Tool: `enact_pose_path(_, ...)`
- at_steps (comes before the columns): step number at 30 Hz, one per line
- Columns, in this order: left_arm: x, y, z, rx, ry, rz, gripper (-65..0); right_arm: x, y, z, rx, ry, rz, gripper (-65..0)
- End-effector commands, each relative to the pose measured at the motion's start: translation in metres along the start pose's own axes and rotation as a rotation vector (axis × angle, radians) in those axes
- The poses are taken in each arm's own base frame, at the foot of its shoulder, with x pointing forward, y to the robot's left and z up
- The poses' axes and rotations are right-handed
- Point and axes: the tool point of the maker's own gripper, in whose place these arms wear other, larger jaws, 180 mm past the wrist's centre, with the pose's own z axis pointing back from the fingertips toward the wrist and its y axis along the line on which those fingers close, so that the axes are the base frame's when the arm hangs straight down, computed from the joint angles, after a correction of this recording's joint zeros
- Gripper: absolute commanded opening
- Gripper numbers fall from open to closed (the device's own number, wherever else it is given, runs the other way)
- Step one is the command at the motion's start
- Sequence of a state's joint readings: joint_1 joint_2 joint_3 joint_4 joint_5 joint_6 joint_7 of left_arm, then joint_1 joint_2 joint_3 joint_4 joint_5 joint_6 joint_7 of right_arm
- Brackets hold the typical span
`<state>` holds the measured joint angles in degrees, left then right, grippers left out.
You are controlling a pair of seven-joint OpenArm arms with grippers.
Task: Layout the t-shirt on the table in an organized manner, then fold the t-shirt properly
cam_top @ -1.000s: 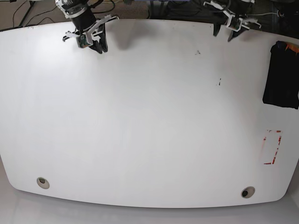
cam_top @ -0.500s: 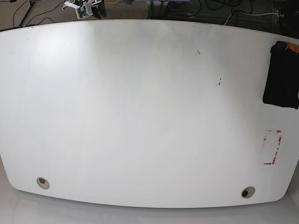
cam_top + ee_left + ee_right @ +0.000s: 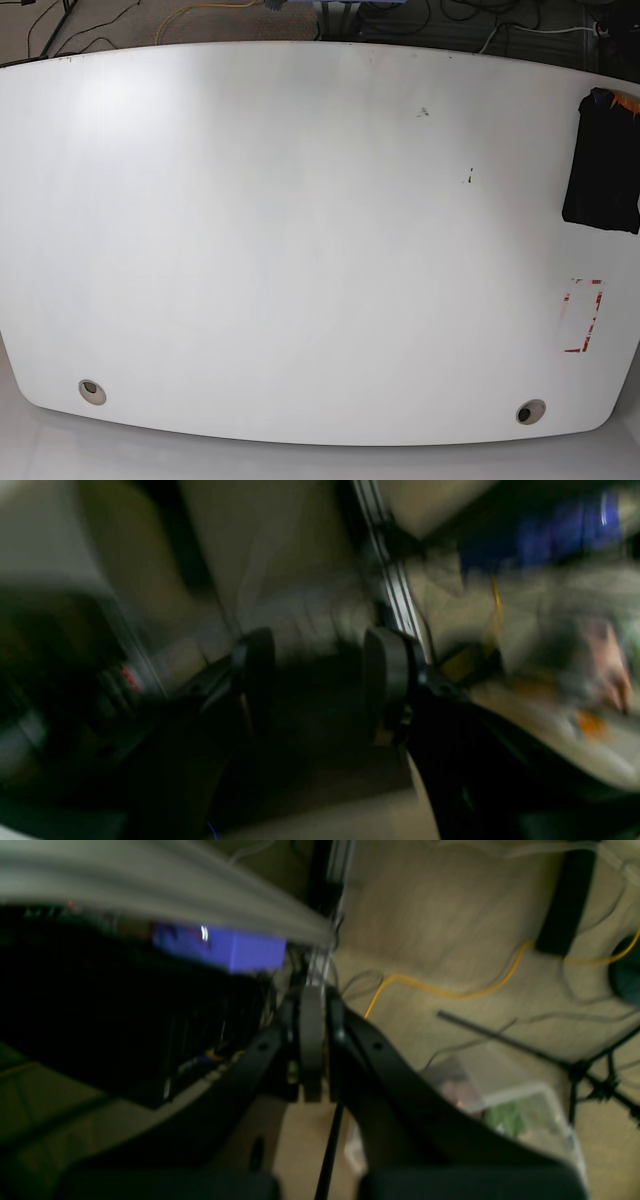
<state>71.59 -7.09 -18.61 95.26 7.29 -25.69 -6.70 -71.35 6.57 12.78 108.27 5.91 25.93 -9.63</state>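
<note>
The black t-shirt (image 3: 603, 160) lies as a compact folded rectangle at the right edge of the white desk (image 3: 300, 250), above the red-outlined mark (image 3: 583, 315), so the folding looks finished and little is left beyond parking the arms. Neither arm shows in the base view. The left hand (image 3: 320, 680) stands open and empty in its blurred wrist view; the right hand (image 3: 312, 1055) is closed on nothing, pads pressed together. Below it lies what seems a tan floor with a yellow cable (image 3: 440, 987) and a clear bin (image 3: 520, 1120).
</note>
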Motion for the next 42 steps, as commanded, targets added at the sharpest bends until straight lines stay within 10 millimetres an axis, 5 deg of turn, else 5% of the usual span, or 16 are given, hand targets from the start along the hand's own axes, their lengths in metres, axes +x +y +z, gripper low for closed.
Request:
enact_pose_path(1,-0.003,0.006,-0.012,-0.006,-0.011,0.013,-39.2,-0.007,-0.005,-0.004,-0.004,0.005,-0.01,-63.6)
enact_pose_path(10,-0.026,0.006,-0.059,-0.041,0.037,0.067,-39.2,-0.044,-0.032,-0.045,-0.024,0.091,-0.07,-63.6)
enact_pose_path(17,-0.037,0.005,-0.099,-0.067,0.073,0.113,-39.2,-0.066,-0.031,-0.078,0.015,0.159,-0.093,-63.6)
enact_pose_path(34,-0.052,0.016,-0.166,-0.069,0.177,0.239,-39.2,-0.072,-0.049,-0.14,0.012,0.219,-0.162,-63.3)
enact_pose_path(42,-0.062,0.025,-0.184,-0.017,0.244,0.291,-39.3,-0.066,-0.061,-0.157,0.001,0.248,-0.105,-56.3)
